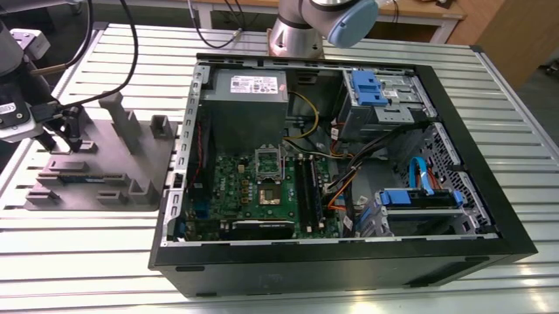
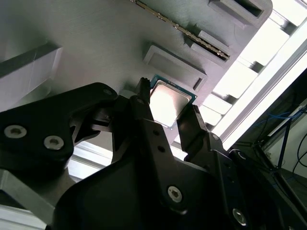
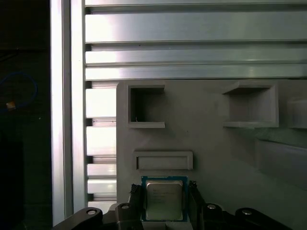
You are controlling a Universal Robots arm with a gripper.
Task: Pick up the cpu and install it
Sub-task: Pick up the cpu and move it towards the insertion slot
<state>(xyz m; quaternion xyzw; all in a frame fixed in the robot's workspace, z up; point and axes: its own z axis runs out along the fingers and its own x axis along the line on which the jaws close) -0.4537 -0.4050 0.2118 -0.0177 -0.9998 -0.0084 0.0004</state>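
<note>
A slatted aluminium table (image 1: 88,261) carries an open black computer case (image 1: 349,269), lying on its side with its green motherboard (image 1: 229,190) facing up. The base of the robot arm (image 1: 302,29) stands behind the case.

At the exterior view's left, beside the case, sits a grey parts tray (image 1: 131,154) with raised blocks and pockets. The arm's gripper (image 1: 59,139) is lowered over the far left end of that tray, well apart from the case.

In both wrist views the two black fingers (image 2: 144,110) (image 3: 135,192) stand only as far apart as the cpu (image 2: 169,103) (image 3: 164,200) is wide. One finger presses on each of two opposite edges, so the chip is clamped between the tips of the gripper (image 2: 167,101) (image 3: 164,191).

The cpu lies flat, silvery top up, with a thin green border showing around the metal. It is over the tray's surface (image 3: 206,143), just beside a shallow rectangular recess (image 3: 163,160). Whether it rests on the tray or is raised off it cannot be told.
</note>
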